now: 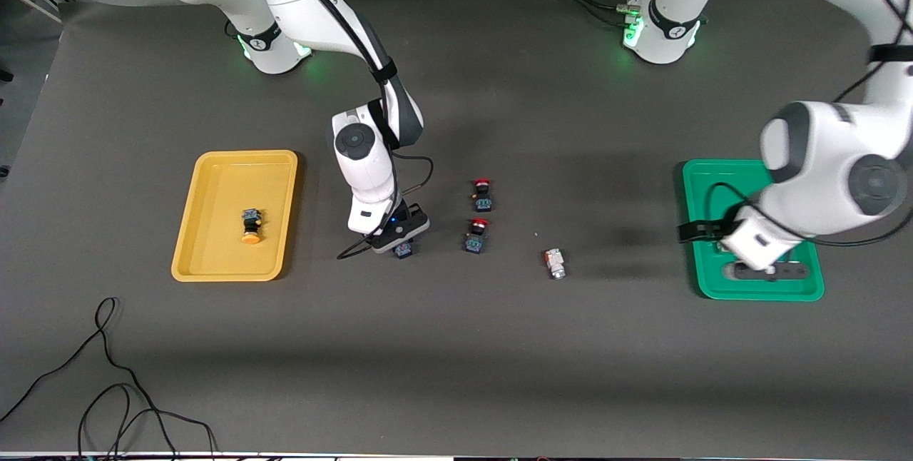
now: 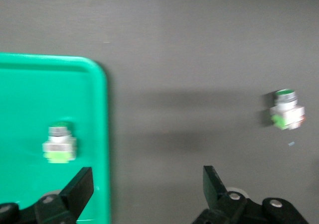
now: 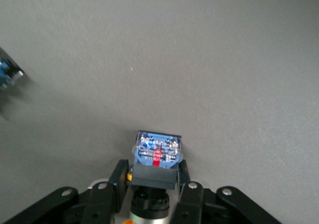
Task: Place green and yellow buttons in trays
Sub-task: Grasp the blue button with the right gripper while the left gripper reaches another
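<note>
The right end effector [image 1: 404, 245] sits low at the desk [image 1: 499, 347], its fingers [image 3: 119, 176] clamped on a dark-bodied button [image 3: 157, 157] with an orange-yellow cap, whose blue-grey contact end points away from the wrist. Toward the right arm's end of the desk from this end effector lies the yellow tray [image 1: 187, 232], with another yellow-capped button [image 1: 251, 225] resting in it. Toward the left arm's end stand two red-capped buttons, one [image 1: 483, 194] farther from the front camera, the other [image 1: 476, 235] nearer. Further that way lies a whitish-silver button [image 1: 555, 263] on bare desk.

The left end effector [image 1: 767, 270] hovers over the green tray [image 1: 702, 282], above the tray's edge that faces the desk's middle. Its fingers [image 2: 79, 186] stand wide apart and hold nothing. Just ahead of one fingertip, a green-topped silver button [image 2: 59, 143] rests inside the tray. In the left wrist view the whitish-silver button shows a green top and lies well apart from this end effector.
</note>
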`<state>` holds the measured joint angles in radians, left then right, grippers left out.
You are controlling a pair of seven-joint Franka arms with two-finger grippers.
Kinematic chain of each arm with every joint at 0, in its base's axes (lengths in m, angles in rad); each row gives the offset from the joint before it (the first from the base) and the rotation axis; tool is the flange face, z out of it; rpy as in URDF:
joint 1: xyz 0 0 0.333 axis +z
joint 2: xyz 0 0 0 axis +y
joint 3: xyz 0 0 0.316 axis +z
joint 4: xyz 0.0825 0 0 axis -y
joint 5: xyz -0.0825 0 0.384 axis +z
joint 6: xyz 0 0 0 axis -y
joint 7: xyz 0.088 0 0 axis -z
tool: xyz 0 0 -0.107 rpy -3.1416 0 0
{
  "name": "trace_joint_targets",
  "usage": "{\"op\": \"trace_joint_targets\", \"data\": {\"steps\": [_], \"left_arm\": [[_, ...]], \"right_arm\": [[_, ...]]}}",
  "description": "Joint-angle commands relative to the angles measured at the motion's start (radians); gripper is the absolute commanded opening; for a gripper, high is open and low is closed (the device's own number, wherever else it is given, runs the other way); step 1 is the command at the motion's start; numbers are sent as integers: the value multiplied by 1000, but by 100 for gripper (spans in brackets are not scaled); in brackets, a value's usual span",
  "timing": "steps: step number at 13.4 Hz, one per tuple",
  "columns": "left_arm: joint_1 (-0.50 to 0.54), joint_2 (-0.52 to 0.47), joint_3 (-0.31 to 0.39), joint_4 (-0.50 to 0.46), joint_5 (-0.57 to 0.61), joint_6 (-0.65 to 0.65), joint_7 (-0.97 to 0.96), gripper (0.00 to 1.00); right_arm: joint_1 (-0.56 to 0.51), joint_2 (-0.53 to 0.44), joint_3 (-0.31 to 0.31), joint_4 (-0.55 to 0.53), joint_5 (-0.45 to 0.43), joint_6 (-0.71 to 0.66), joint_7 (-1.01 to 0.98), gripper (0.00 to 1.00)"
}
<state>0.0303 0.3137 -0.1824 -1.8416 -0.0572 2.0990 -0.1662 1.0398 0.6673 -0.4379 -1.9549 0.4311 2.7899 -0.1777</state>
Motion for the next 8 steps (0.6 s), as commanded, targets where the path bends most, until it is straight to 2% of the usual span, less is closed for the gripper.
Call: {"op": "trace_joint_targets", "data": {"steps": [1, 3, 6, 8], "left_arm": [[-116, 27, 9, 16, 4, 48, -188, 98], [-208, 50, 11, 18, 10, 96, -351, 98], [-288, 80, 14, 44, 20, 108, -528, 97], [-317, 131, 12, 73, 112, 113, -655, 97]], "right_arm": [[-4, -86, -8, -10, 31, -68, -13, 0], [-4, -155, -48, -10, 31, -174, -11, 0], [-1, -296, -194, 42, 28, -520, -19, 0], [6, -365, -301, 103, 0, -744, -20, 0]]}}
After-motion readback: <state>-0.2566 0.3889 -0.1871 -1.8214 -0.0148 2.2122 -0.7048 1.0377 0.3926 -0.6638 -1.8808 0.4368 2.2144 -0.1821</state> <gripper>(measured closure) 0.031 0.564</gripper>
